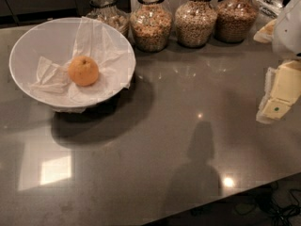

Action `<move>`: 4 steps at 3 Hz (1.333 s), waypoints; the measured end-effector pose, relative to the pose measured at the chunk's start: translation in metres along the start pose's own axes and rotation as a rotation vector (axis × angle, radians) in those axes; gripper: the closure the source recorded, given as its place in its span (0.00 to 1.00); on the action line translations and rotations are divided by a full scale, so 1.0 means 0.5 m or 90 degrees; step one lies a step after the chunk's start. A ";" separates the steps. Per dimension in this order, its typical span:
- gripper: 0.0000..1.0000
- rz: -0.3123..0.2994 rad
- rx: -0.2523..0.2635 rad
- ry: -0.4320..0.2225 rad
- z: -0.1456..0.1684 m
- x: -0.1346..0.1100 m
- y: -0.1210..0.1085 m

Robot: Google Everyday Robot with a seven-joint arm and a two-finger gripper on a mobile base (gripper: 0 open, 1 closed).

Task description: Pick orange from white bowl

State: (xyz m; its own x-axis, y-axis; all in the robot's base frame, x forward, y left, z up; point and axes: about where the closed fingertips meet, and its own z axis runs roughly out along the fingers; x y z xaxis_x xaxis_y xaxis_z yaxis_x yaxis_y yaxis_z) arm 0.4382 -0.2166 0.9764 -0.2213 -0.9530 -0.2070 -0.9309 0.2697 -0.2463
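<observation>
The orange (83,70) is a small round fruit with dimpled skin. It lies in the middle of the white bowl (28,41), on crumpled white paper (101,46). The bowl stands at the back left of the grey counter (178,126). My gripper (278,95) shows at the right edge of the view as pale yellow and white parts, above the counter and far to the right of the bowl. It holds nothing that I can see.
Several glass jars of grain (150,25) stand in a row along the back of the counter, right behind and beside the bowl. The counter's front edge runs across the lower right, with cables (277,206) on the floor below.
</observation>
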 end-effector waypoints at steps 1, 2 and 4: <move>0.00 0.000 0.001 -0.002 -0.001 -0.002 -0.001; 0.00 -0.026 0.005 -0.027 0.024 -0.045 -0.019; 0.00 -0.122 0.015 -0.098 0.057 -0.203 -0.072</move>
State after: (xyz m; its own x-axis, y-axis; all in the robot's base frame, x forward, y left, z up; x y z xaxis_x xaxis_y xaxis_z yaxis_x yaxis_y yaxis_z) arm 0.5023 -0.1255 0.9795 0.0068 -0.9550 -0.2964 -0.9440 0.0916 -0.3170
